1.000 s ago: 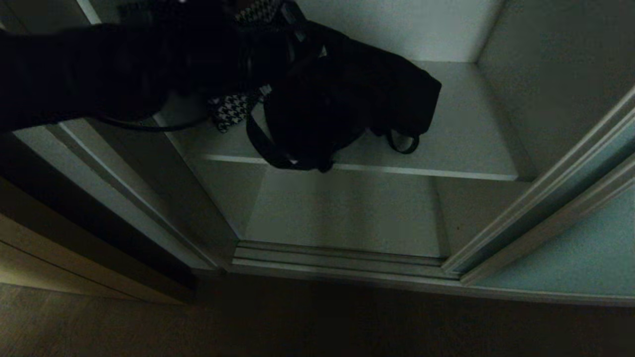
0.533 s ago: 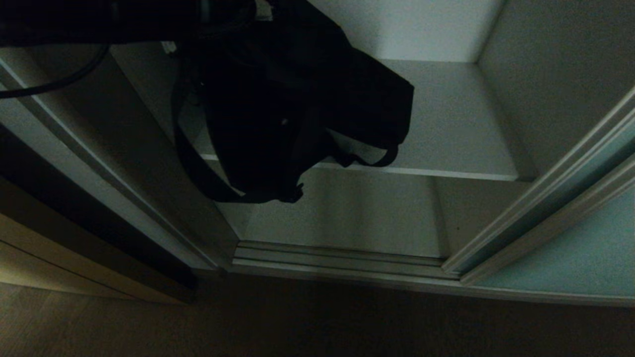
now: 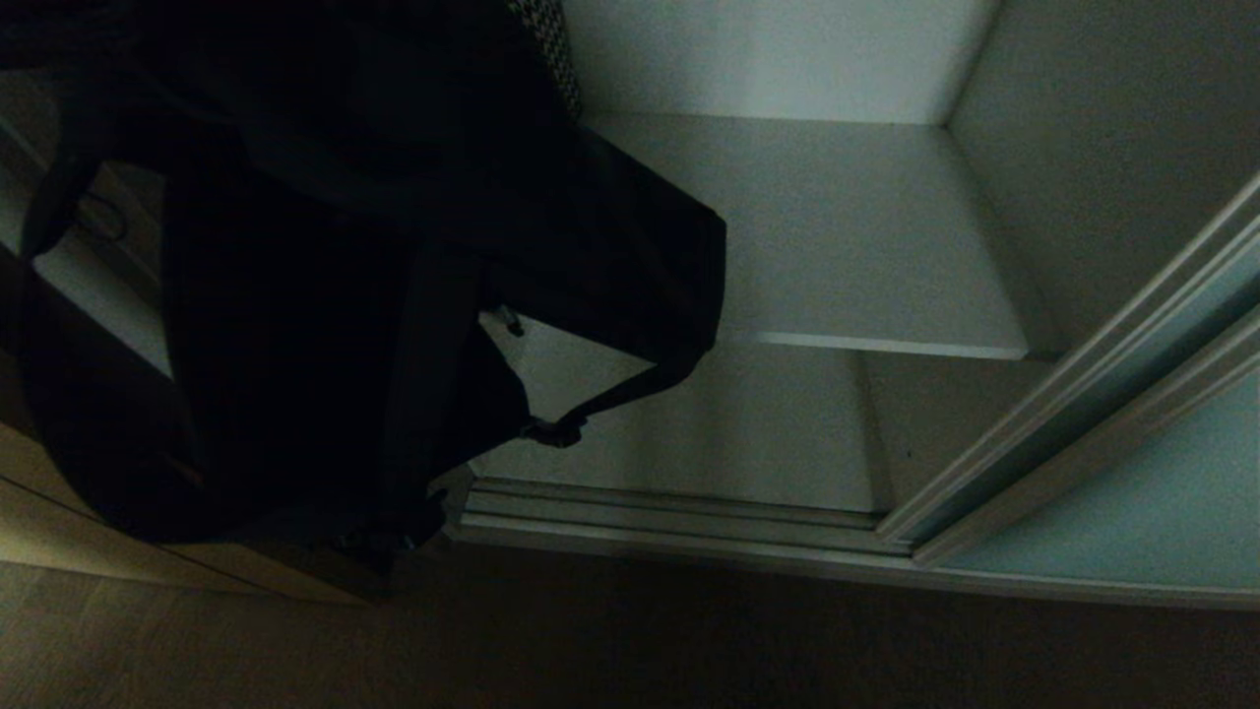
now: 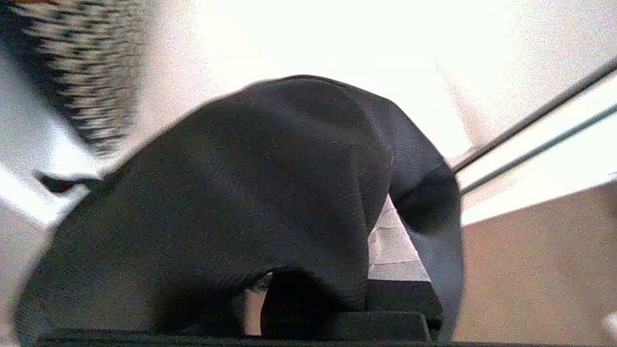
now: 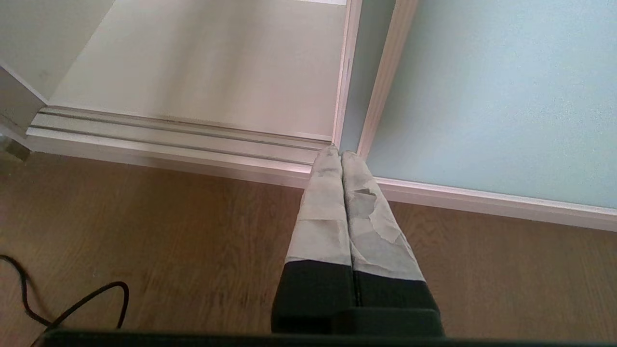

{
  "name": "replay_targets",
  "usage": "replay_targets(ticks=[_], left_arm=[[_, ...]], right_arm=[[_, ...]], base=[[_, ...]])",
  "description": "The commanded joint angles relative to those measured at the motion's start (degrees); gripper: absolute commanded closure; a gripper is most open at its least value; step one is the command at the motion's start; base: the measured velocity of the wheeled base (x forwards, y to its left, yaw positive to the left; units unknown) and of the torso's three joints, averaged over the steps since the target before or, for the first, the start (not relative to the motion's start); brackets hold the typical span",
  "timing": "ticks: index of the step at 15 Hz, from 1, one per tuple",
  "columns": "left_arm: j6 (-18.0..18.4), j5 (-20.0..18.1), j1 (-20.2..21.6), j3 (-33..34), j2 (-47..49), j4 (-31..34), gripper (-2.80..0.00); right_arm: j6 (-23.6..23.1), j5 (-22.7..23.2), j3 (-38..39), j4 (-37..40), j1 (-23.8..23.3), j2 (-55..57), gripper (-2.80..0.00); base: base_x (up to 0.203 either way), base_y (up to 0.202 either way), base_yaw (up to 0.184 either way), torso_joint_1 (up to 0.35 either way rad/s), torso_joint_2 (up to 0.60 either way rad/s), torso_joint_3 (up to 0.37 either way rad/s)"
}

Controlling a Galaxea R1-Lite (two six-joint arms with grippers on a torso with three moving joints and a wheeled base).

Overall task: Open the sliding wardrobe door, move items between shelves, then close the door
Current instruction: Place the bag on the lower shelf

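The floppy black bag [image 3: 325,295] hangs in the air at the left of the open wardrobe, off the shelves, its straps dangling. My left gripper [image 4: 356,270] is shut on the bag [image 4: 250,193], whose fabric drapes over the fingers; one taped finger [image 4: 400,250] shows. In the head view this gripper is hidden behind the bag. The upper shelf [image 3: 847,236] is bare on its right part, and the lower shelf [image 3: 709,433] is bare below it. A houndstooth item [image 3: 553,49] peeks out behind the bag. The sliding wardrobe door [image 3: 1162,492] stands pushed to the right. My right gripper [image 5: 341,155] is parked low, shut and empty.
The door track [image 3: 669,517] runs along the wardrobe's bottom edge above the wooden floor [image 5: 144,231]. A beige cabinet front [image 3: 59,551] stands at the left. A black cable [image 5: 72,303] lies on the floor.
The bag has been lifted off the upper shelf and swung left and towards the camera, now filling the left of the head view. The left arm has risen out of sight behind it.
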Motion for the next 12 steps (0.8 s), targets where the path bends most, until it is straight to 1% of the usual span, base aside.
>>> replay_targets(ticks=[1,3,4,5,7,9,11,12], left_arm=[[1.69,0.06,2.19,0.77,-5.42,2.93,0.00],[3.91,-0.24,7.53,1.95,-7.68,5.41,0.00],[5.09,-0.43,10.34,3.66,-9.22,5.74,0.00],[5.68,-0.63,11.95,5.58,-11.24,5.90,0.00],[5.84,-1.68,13.57,8.74,-15.22,6.25,0.00],[5.71,-3.28,15.38,10.31,-18.39,7.25,0.00],[5.74,-4.05,16.37,10.64,-21.20,10.28,0.00],[5.69,-4.68,17.84,10.66,-22.08,12.02,0.00]], right_arm=[[0.00,-0.02,0.00,-0.02,0.01,-0.01,0.00],[0.00,-0.02,0.00,-0.02,0.01,-0.01,0.00],[0.00,-0.02,0.00,-0.02,0.01,-0.01,0.00],[0.00,-0.02,0.00,-0.02,0.01,-0.01,0.00],[0.00,-0.02,0.00,-0.02,0.01,-0.01,0.00],[0.00,-0.02,0.00,-0.02,0.01,-0.01,0.00],[0.00,-0.02,0.00,-0.02,0.01,-0.01,0.00],[0.00,-0.02,0.00,-0.02,0.01,-0.01,0.00]], base=[[0.000,0.000,0.000,0.000,0.00,0.000],[0.000,0.000,0.000,0.000,0.00,0.000],[0.000,0.000,0.000,0.000,0.00,0.000],[0.000,0.000,0.000,0.000,0.00,0.000],[0.000,0.000,0.000,0.000,0.00,0.000],[0.000,0.000,0.000,0.000,0.00,0.000],[0.000,0.000,0.000,0.000,0.00,0.000],[0.000,0.000,0.000,0.000,0.00,0.000]])
